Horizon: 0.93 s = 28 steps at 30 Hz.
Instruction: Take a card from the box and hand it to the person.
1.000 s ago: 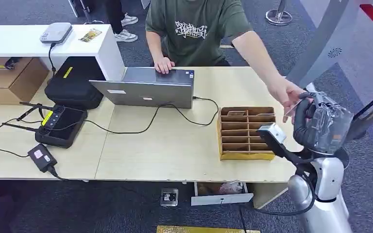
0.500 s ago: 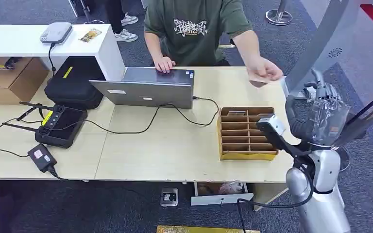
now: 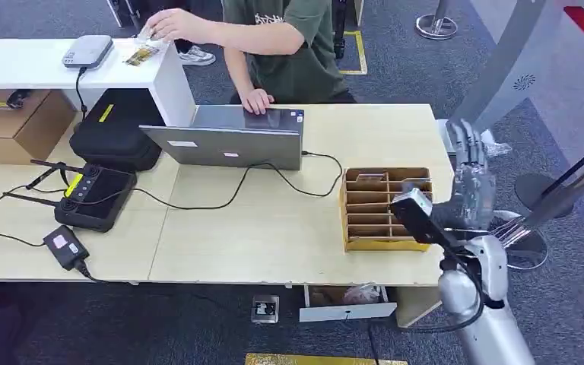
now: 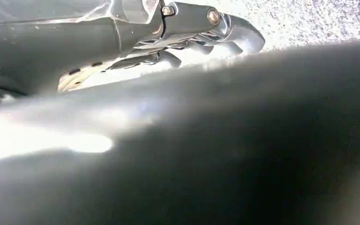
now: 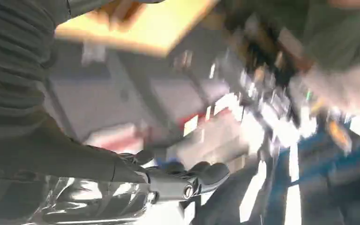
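The right hand (image 3: 471, 171), wrapped in glossy clear film, stands empty with straight fingers spread. The slotted cardboard box (image 3: 384, 209) (rectangular) sits beside it. Left hand's (image 4: 201, 28) fingers: cannot tell.

- The brown cardboard box (image 3: 385, 208) with many narrow compartments sits flat on the light wooden table, close to the table's right edge and its front edge. Thin dividers split it into two columns of slots, all open to the top.
- One small pale card (image 3: 369, 178) stands in the far slot of the left column. It leans a little.
- Another small pale card (image 3: 147, 33) is in the person's hand (image 3: 166, 25), held over the white shelf, well apart from the box.
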Tool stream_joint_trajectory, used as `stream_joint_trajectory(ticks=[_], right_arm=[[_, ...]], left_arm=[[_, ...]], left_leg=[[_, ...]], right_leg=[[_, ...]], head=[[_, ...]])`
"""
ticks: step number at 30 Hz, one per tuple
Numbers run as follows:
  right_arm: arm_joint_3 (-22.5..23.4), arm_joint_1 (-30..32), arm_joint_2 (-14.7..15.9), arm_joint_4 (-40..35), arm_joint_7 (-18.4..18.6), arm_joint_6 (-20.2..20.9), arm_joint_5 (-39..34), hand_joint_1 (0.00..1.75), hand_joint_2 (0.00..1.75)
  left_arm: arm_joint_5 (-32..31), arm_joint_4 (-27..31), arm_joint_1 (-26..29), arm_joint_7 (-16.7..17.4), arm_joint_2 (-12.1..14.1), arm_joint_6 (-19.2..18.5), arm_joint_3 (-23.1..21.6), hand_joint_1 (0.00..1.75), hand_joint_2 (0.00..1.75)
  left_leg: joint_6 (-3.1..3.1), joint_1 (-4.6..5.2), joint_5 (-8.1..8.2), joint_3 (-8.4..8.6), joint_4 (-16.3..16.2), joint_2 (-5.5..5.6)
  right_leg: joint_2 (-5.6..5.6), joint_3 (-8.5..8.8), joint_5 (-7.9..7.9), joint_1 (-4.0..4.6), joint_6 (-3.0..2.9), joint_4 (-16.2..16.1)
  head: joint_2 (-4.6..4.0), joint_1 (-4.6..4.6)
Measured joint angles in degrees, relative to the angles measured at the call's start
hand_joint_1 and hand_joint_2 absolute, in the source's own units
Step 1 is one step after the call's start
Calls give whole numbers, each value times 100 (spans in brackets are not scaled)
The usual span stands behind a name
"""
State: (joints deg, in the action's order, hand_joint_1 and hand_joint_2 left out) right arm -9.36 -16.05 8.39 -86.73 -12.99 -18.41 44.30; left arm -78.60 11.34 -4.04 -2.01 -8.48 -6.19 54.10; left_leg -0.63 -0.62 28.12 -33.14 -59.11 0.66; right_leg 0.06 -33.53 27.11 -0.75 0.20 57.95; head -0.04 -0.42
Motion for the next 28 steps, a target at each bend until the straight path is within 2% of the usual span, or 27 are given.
stream_joint_trajectory(ticks=[2,4,5,11,15,28], right_arm=[[-48,216,-126,65,-406,778,-1189,0,175],[-48,512,-300,138,-754,1277,-2127,0,175],[-46,591,-343,155,-801,1338,-2257,0,175],[-37,939,-476,127,-834,1391,-2412,0,175],[-2,1106,-605,87,-1055,1447,-2456,0,175],[5,1294,-826,153,-1177,1369,-2412,0,175]], left_arm=[[-2,0,0,0,0,0,0,0,0],[-7,0,15,0,4,0,0,0,0],[-7,0,14,0,7,0,0,0,0],[-26,0,26,72,15,0,0,0,0],[-37,0,26,72,15,0,0,0,0],[-28,0,49,-35,17,0,0,0,0]], left_leg=[[0,0,0,-2,0,5],[0,-1,0,-4,1,5],[0,-1,0,-4,1,6],[0,1,0,-3,1,3],[0,2,0,-2,0,2],[0,0,0,-1,1,1]], right_leg=[[-6,0,2,1,1,0],[-8,-2,2,1,1,0],[-9,-2,3,1,2,0],[-7,-1,3,-1,3,0],[-5,-1,3,-1,3,-1],[-3,-1,3,0,2,0]], head=[[0,4],[0,0],[0,2],[0,2],[0,2],[0,2]])
